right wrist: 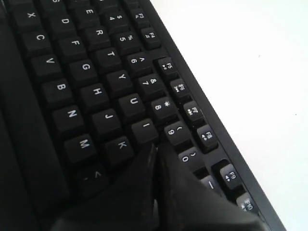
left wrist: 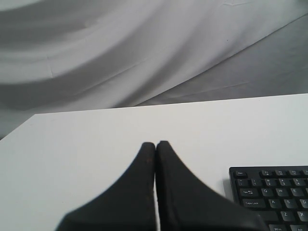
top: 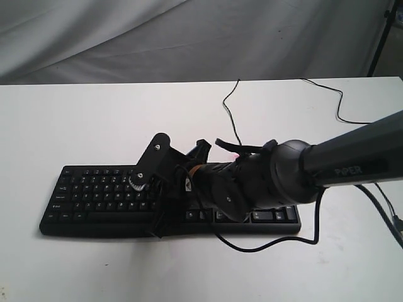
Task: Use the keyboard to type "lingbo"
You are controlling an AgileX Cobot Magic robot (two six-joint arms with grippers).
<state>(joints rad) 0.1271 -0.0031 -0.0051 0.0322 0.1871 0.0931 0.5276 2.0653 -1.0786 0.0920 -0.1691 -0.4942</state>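
The black keyboard lies along the front of the white table. My right arm reaches in from the right and hangs over the keyboard's middle. In the right wrist view my right gripper is shut with nothing between its fingers. Its tips come down just past the I and K keys, beside the 9 and 0 keys, and they hide the key beneath them. My left gripper is shut and empty above bare table. The keyboard's Esc corner lies off to its side. I cannot see the left gripper in the exterior view.
The keyboard's thin black cable runs toward the table's back edge. A second cable crosses the back right corner. An arm cable loops on the table in front of the keyboard. Grey cloth hangs behind the table.
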